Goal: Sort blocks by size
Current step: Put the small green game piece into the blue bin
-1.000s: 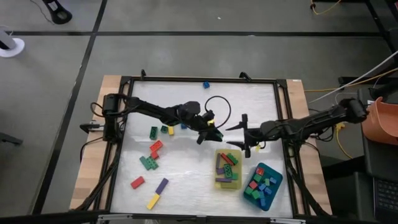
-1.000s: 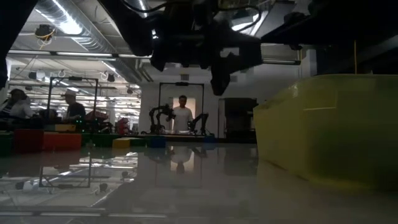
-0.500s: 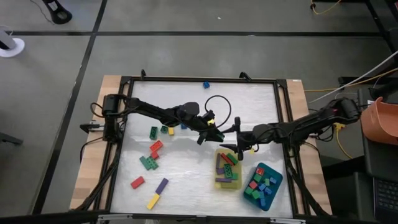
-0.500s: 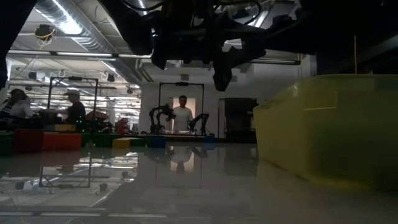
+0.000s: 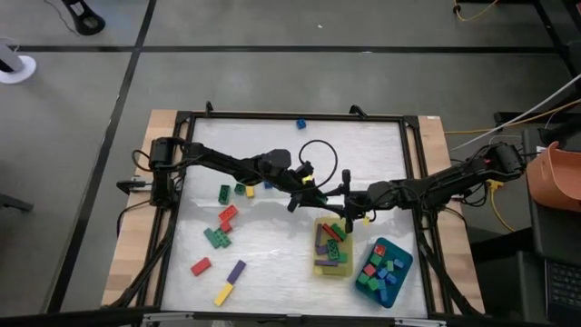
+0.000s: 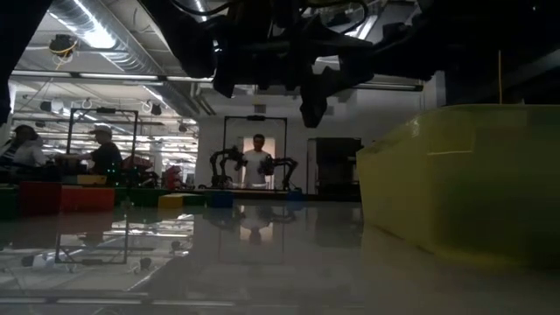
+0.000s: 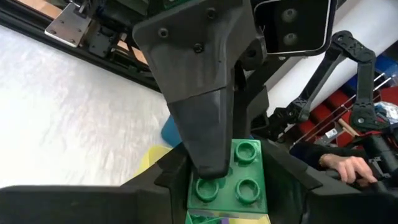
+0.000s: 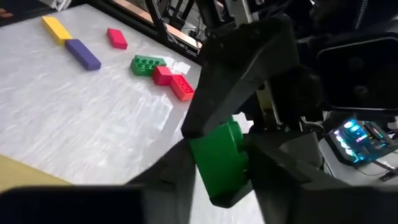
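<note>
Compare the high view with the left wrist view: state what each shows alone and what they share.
Only the high view shows the loose blocks on the table's left half, the teal tray of small blocks, and both arms whole. Only the left wrist view shows the studs of the green block shut in the left tool, and a person's hand beyond the table. Both show the yellow tray under the meeting tools and the white table.

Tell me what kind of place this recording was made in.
Most likely a robotics lab or workshop. The low view looks past the table into a large hall with exposed ceiling ducts, another pair of robot arms on a far bench beside a standing person, and people seated at workstations.
</note>
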